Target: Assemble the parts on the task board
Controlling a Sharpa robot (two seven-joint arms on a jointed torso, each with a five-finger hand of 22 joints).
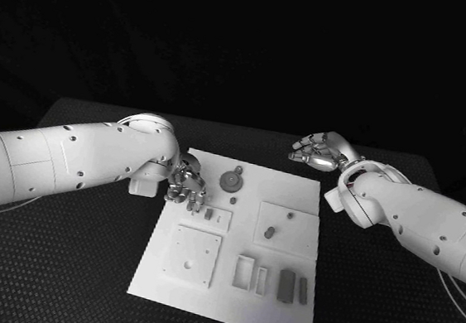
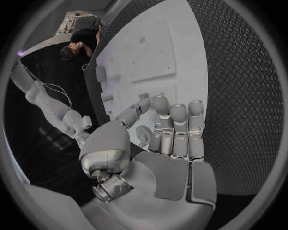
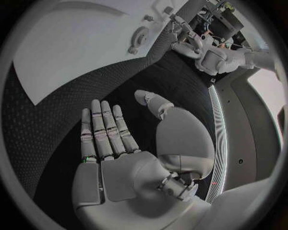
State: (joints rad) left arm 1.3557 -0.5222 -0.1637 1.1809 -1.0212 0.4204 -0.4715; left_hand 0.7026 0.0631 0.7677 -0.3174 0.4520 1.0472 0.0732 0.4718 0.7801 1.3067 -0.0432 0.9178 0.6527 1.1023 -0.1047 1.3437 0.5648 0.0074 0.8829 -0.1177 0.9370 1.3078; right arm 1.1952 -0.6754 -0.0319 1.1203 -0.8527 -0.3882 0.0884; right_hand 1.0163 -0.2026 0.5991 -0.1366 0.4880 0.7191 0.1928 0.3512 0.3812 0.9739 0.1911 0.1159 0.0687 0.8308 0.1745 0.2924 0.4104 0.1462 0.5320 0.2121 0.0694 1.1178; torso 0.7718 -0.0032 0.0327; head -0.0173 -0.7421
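Parts lie scattered over the task board (image 1: 281,312), the white plate that runs from the near edge of the black table (image 1: 67,285) toward its middle. Nearest on the board sit a raised square plate (image 1: 192,255) with small holes, and beside it a row of narrow upright pieces: a rectangular frame (image 1: 244,272), a slim bar (image 1: 262,279), a darker block (image 1: 286,287) and a thin dark strip (image 1: 302,288). Farther up, a second square plate (image 1: 287,226) carries a small dark oval part (image 1: 270,233). Beyond that, a round grey disc part (image 1: 231,181) rests near the board's far end.

At the board's left edge, in its far half, the left hand (image 1: 186,188) hovers with its fingers pointing down over two small parts (image 1: 217,216). In the left wrist view its fingers (image 2: 178,125) are curled and close together side by side, thumb drawn in toward them, likely with a small part held between; whether the fingertips touch the board is hard to tell.

Farthest back, the right hand (image 1: 319,152) is off the board, over bare table past its far right corner. The right wrist view shows its fingers (image 3: 102,129) extended and close together, thumb spread wide, palm empty.
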